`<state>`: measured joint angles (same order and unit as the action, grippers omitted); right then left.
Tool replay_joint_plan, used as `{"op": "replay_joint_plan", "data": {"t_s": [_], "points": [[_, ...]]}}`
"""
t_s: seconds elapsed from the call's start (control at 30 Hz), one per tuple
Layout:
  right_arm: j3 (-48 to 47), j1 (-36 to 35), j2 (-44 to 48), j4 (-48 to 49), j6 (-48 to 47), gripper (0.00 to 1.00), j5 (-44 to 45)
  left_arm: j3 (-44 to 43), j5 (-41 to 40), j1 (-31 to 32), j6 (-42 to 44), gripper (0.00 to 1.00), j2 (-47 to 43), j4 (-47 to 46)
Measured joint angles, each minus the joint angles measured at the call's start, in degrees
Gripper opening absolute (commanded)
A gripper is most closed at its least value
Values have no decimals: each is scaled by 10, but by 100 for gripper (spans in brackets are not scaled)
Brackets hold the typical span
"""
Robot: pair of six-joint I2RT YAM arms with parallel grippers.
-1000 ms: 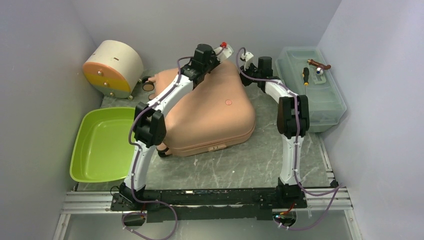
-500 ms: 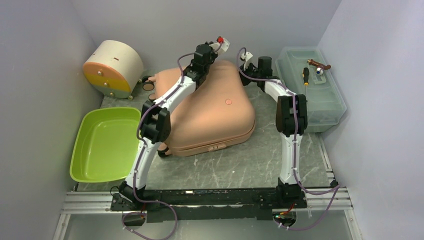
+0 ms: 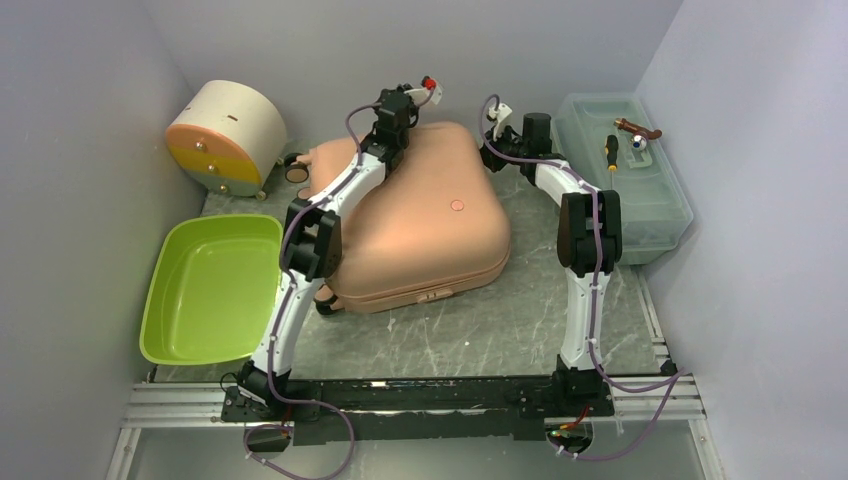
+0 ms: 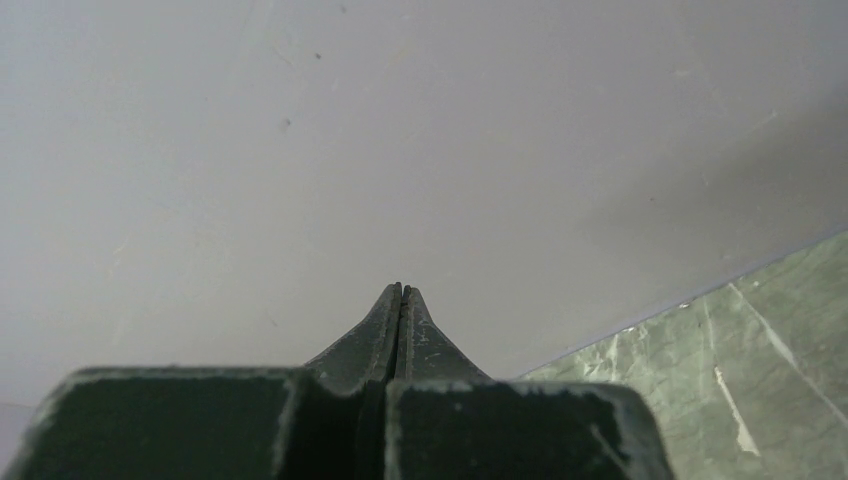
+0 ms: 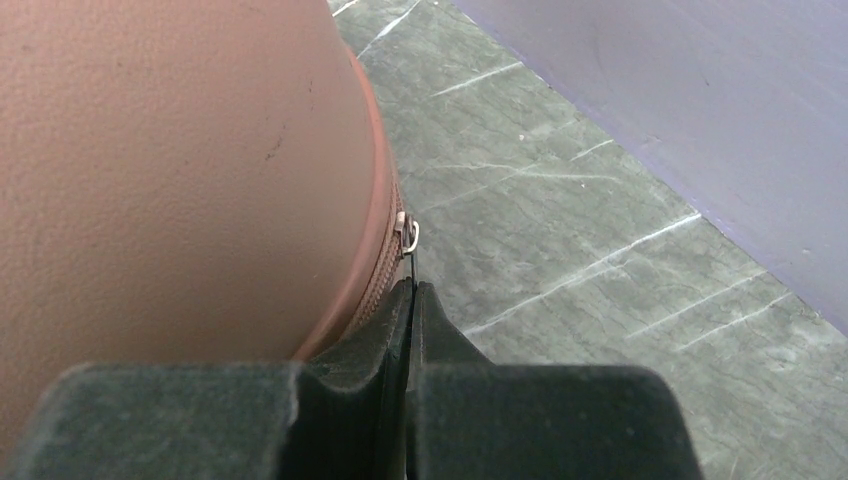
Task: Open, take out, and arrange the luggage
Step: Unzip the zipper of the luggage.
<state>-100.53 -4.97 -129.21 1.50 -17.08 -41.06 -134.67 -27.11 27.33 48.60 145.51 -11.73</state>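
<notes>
- Salmon-pink hard-shell luggage (image 3: pixel 430 220) lies flat in the middle of the table (image 3: pixel 520 320) with its lid down. Its near edge faces the arm bases, and a dark wheel (image 3: pixel 297 173) shows at its far-left corner.
- Along its seam, the right wrist view shows the luggage (image 5: pixel 150 150) with a zip running round the rounded corner and a small metal zip pull (image 5: pixel 408 232) on it.
- Right gripper (image 5: pixel 410 285): the fingers are pressed together on a thin dark tab hanging from the zip pull, just off the shell's side and above the marbled table (image 5: pixel 560 230).
- From above, the right gripper (image 3: pixel 490 145) sits at the far-right corner of the luggage, its arm reaching in from the right.
- Left gripper (image 4: pixel 400 290): the fingers are pressed together with nothing between them and point at the plain grey wall (image 4: pixel 400 130). A strip of table (image 4: pixel 760 380) shows at lower right.
- From above, the left gripper (image 3: pixel 428 85) is raised over the far edge of the luggage, its arm crossing the lid's left part.
- Cream half-round box (image 3: pixel 225 135) with orange-yellow drawers stands in the far-left corner, near the wheel.
- Lime-green tub (image 3: pixel 210 290) sits on the left, just beside the luggage.
- Translucent grey-green toolbox (image 3: pixel 625 180) sits on the right, with a screwdriver (image 3: pixel 611 150) lying on its lid.
</notes>
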Motion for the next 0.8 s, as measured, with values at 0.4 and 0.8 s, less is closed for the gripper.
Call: {"op": "replay_joint_plan", "data": {"t_s": [0.4, 0.8], "points": [[38, 16, 33, -12, -12, 0, -43, 68, 201, -13, -20, 0, -65, 91], [231, 76, 202, -68, -108, 0, -115, 31, 350, 21, -29, 0, -73, 232]]}}
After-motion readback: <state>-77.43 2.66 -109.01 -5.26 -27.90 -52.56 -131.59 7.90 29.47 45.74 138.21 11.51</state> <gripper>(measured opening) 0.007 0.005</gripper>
